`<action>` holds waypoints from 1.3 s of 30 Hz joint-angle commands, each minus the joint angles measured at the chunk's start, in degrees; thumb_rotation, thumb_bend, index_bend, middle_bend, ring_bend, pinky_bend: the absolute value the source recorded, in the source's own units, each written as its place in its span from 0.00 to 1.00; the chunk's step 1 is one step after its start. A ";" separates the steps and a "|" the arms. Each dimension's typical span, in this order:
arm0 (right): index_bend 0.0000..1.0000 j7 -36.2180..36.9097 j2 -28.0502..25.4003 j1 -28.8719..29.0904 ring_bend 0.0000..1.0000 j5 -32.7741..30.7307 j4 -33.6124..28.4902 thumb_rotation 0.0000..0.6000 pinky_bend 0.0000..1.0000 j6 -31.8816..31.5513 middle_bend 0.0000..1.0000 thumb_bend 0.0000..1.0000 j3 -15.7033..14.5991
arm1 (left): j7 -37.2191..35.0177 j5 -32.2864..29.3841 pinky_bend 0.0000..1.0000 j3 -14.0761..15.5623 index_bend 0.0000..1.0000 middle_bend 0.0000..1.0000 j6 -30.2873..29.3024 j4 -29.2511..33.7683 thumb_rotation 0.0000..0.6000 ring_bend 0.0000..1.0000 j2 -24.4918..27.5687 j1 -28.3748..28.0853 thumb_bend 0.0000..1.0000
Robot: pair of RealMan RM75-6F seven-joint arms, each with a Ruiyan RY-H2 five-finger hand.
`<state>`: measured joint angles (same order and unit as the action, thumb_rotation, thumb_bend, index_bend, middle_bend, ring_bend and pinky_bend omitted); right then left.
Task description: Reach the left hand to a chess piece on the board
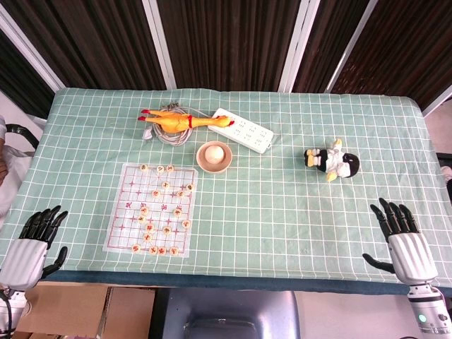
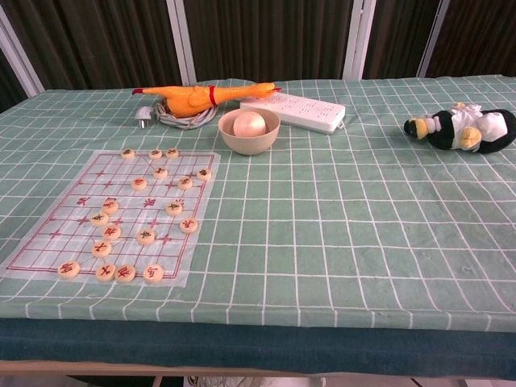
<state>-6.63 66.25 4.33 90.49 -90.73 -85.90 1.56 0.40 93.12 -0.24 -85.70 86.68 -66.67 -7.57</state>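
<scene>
The left hand (image 1: 32, 244) hovers over the near edge of the table (image 1: 296, 183), just off the board's (image 1: 116, 233) near left corner, fingers spread and holding nothing; it does not touch the board or any piece. Only the head view shows it. The board is a clear sheet with red grid lines, lying flat on the green checked cloth (image 1: 282, 212) on the left half of the table. Round, pale chess pieces (image 1: 166, 230) with red or dark characters lie scattered over it: a row along the board's near edge, a loose cluster through its middle, and a few along its far edge. The piece (image 2: 68, 268) at the near left corner of the board is the one closest to the left hand. Just beyond the board's far right corner stands a tan bowl (image 1: 215, 157) holding a pale egg (image 1: 215, 150). Beyond the bowl lie a white power strip (image 1: 244, 130) and, farther left, a rubber chicken (image 1: 176, 120) resting over a coiled grey cable (image 1: 166, 135). Well to the right of the board lies a penguin toy (image 1: 333, 162) on its side. The right hand (image 1: 402, 236) hovers over the near edge far right of the board, fingers spread, empty.
</scene>
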 commanded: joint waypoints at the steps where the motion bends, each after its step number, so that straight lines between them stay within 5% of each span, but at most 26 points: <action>1: 0.00 0.27 -0.19 -0.14 0.00 -0.03 -0.14 1.00 0.00 -0.15 0.00 0.12 -0.06 | -0.72 -0.99 0.09 0.43 0.00 0.00 2.75 0.89 1.00 0.00 0.24 -0.51 0.43; 6: 0.00 1.08 -0.60 -0.64 0.00 0.93 -0.42 1.00 0.00 -1.36 0.00 0.12 -0.35 | -1.16 0.24 0.10 1.53 0.00 0.00 4.60 1.96 1.00 0.00 -0.45 -1.47 0.43; 8: 0.00 0.96 -0.52 -0.64 0.00 1.10 -0.27 1.00 0.00 -1.38 0.00 0.12 -0.40 | -0.03 1.01 0.20 1.24 0.00 0.09 3.43 -0.18 1.00 0.07 -3.00 -1.41 0.42; 12: 0.00 1.24 -0.29 -0.10 0.00 0.82 -0.03 1.00 0.00 -0.33 0.00 0.12 -0.28 | 0.14 3.42 0.85 1.57 0.07 0.63 2.77 -7.27 1.00 0.67 -10.11 -2.32 0.41; 14: 0.00 3.00 -0.10 0.46 0.00 2.35 0.79 1.00 0.00 -0.38 0.00 0.12 -0.50 | -4.32 3.98 0.98 2.22 0.13 0.85 4.45 -9.23 1.00 0.88 -11.98 -3.53 0.41; 18: 0.00 6.78 -0.15 0.84 0.00 4.99 2.38 1.00 0.00 -1.05 0.00 0.12 -1.38 | -7.49 2.54 1.00 2.51 0.23 1.00 8.86 -10.54 1.00 1.00 -14.00 -5.49 0.41; 28: 0.00 8.62 -1.19 1.61 0.00 4.18 1.85 1.00 0.00 1.86 0.00 0.12 -2.36 | -4.23 -3.13 1.00 -0.47 0.31 1.00 11.01 -9.52 1.00 1.00 -20.64 -6.57 0.42; 39: 0.00 7.49 -1.36 1.81 0.00 3.92 1.09 1.00 0.00 2.75 0.00 0.12 -2.76 | -1.52 -6.31 1.00 -0.01 0.34 1.00 14.55 -11.69 1.00 1.00 -24.83 -7.50 0.44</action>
<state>0.88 64.90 6.10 94.39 -89.61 -83.17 -1.17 -1.51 87.05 -0.48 -71.44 74.96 -91.30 -14.93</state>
